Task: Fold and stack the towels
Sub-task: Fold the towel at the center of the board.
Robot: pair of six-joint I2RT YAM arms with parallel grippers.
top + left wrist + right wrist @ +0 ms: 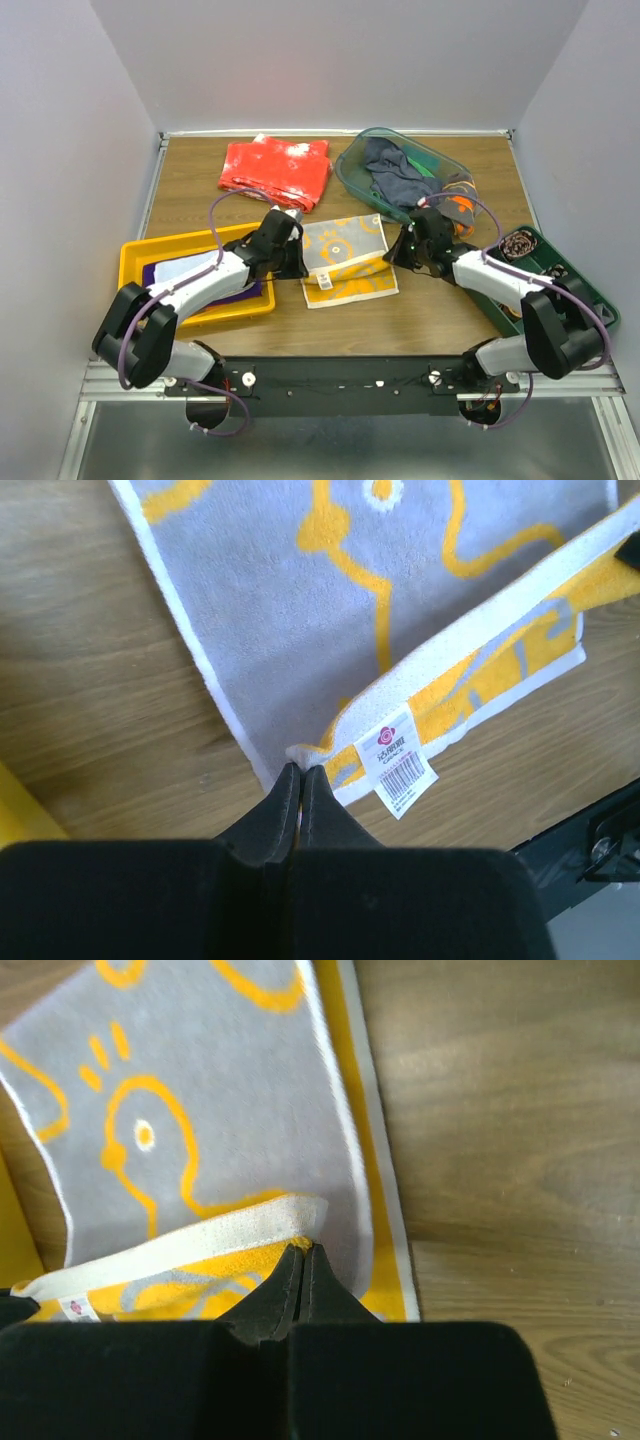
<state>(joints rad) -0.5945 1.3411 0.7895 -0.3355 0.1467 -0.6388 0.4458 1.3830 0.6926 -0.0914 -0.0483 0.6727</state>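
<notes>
Partly hidden by the left arm, a purple cloth point(165, 272) lies in the yellow tray point(133, 256). Left jaws and right jaws are both closed, each pinching a corner of the grey-and-yellow towel's point(345, 255) folded-over strip, which lies between them on the wooden desk point(440, 320). Beyond the right jaws, a clear bin point(350, 172) holds tangled dark towels point(395, 170); beyond the left, a red cloth point(278, 170).

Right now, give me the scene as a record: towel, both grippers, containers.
towel: grey-yellow, flat mid-table, near edge turned over, yellow underside up
left gripper: shut, pinching the fold's left corner, beside the label
right gripper: shut, pinching the fold's right corner
bin: far right, dark cloths inside
yellow tray: left, purple cloth in it
red cloth: on table, left of bin
</notes>
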